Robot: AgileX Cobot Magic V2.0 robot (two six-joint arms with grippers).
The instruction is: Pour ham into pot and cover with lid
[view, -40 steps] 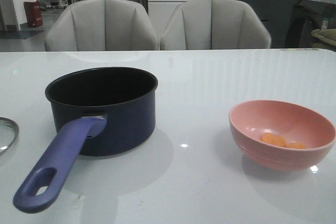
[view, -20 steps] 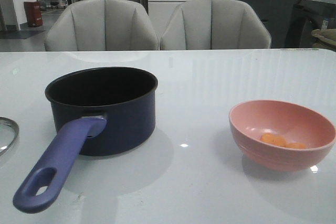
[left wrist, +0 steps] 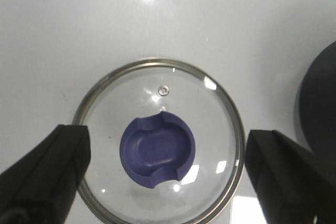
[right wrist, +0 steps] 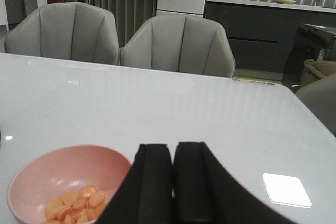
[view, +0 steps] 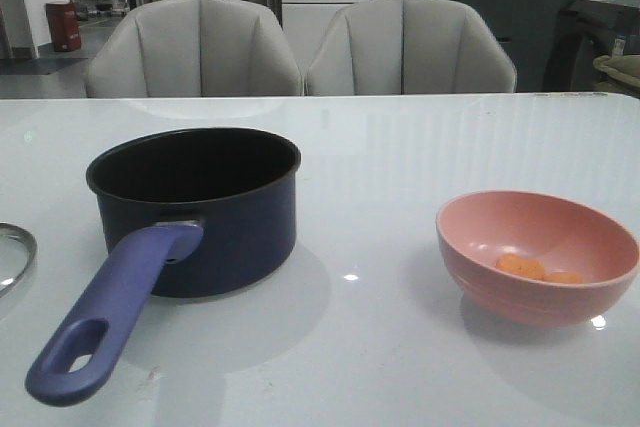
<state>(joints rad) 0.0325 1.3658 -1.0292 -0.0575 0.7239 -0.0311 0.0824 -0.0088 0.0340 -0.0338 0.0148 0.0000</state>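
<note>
The dark navy pot [view: 195, 207] stands on the table at left, its purple-blue handle [view: 110, 312] pointing toward me. The pink bowl [view: 537, 255] at right holds orange ham pieces [view: 535, 269]; in the right wrist view [right wrist: 73, 205] they show as several slices. The clear glass lid lies flat at the far left edge [view: 10, 255]. In the left wrist view the lid [left wrist: 160, 145] lies under my left gripper [left wrist: 167, 169], which is open, its fingers wide on either side of the purple-blue knob [left wrist: 157, 150]. My right gripper [right wrist: 172, 182] is shut and empty, beside the bowl.
Two grey chairs [view: 300, 47] stand behind the white table's far edge [view: 320, 97]. The pot's dark side [left wrist: 320, 108] shows near the lid in the left wrist view. Neither arm shows in the front view.
</note>
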